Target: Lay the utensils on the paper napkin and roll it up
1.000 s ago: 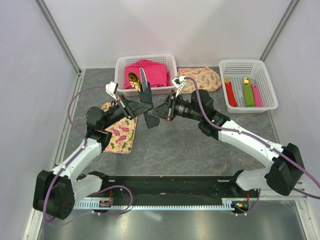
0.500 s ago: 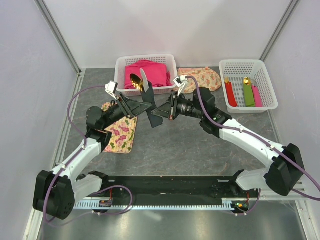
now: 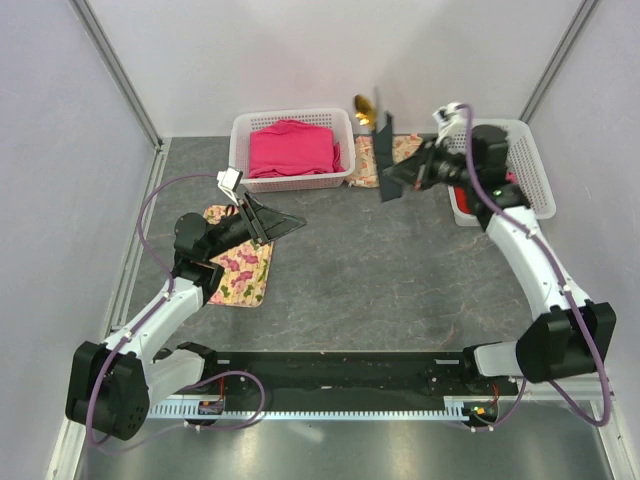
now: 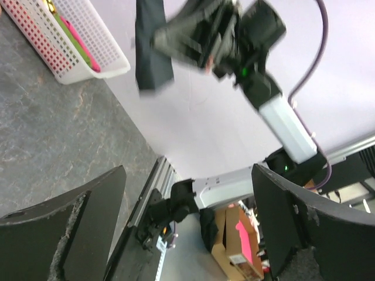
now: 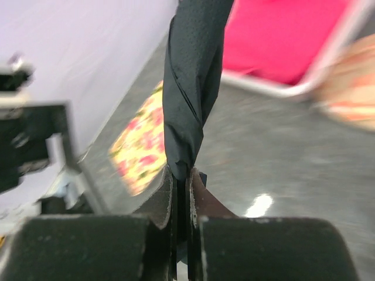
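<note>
The grey table carries a white basket of folded pink cloth at the far middle and a second white basket at the far right. One floral mat lies near the left; another lies between the baskets. The black napkin, rolled into a slim tube, stands upright in the air above that far mat. The utensils are inside it, and a gold spoon head and a silver knife blade show at the top. The right gripper has its fingers pressed together, pinching the roll's lower end. The left gripper hangs over the table's left middle, fingers spread wide around nothing.
</note>
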You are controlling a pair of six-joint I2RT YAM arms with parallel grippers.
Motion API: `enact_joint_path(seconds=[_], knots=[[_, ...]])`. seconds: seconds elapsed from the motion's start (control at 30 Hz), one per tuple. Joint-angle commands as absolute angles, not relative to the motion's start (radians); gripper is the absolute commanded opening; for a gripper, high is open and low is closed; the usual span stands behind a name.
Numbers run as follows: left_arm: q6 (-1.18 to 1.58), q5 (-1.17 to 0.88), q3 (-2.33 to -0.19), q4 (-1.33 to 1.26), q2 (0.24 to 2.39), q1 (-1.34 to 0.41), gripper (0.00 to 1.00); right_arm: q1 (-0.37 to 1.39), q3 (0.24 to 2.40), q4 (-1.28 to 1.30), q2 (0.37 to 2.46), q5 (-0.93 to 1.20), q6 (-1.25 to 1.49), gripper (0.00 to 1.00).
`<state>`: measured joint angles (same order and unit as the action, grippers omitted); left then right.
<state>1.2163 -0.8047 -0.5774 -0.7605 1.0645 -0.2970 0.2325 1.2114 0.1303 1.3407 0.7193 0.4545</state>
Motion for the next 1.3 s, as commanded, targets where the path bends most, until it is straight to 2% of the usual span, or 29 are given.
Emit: enact_joint_path(seconds=[0.0, 0.2, 0.33, 0.67, 1.27], knots=[[1.123, -0.885, -0.583, -0.753, 1.057, -0.302, 0.96, -0.043, 1.411, 0.309, 1.422, 0.896, 0.191, 0.0], [1.092, -0.897, -0.578, -0.733, 1.054, -0.308, 0.97, -0.326, 1.676, 0.641, 1.658, 0.919, -0.153, 0.0], [1.088, -0.896, -0.569, -0.733, 1.054, -0.31, 0.97, -0.426, 1.773, 0.673, 1.772, 0.904, -0.215, 0.0], [1.081, -0.888, -0.538, -0.732, 1.055, -0.31, 0.97, -0.453, 1.792, 0.589, 1.992, 0.79, -0.252, 0.0], [1.066, -0.877, -0.522, -0.719, 1.088, -0.308, 0.98, -0.451, 1.841, 0.492, 2.233, 0.684, -0.242, 0.0]])
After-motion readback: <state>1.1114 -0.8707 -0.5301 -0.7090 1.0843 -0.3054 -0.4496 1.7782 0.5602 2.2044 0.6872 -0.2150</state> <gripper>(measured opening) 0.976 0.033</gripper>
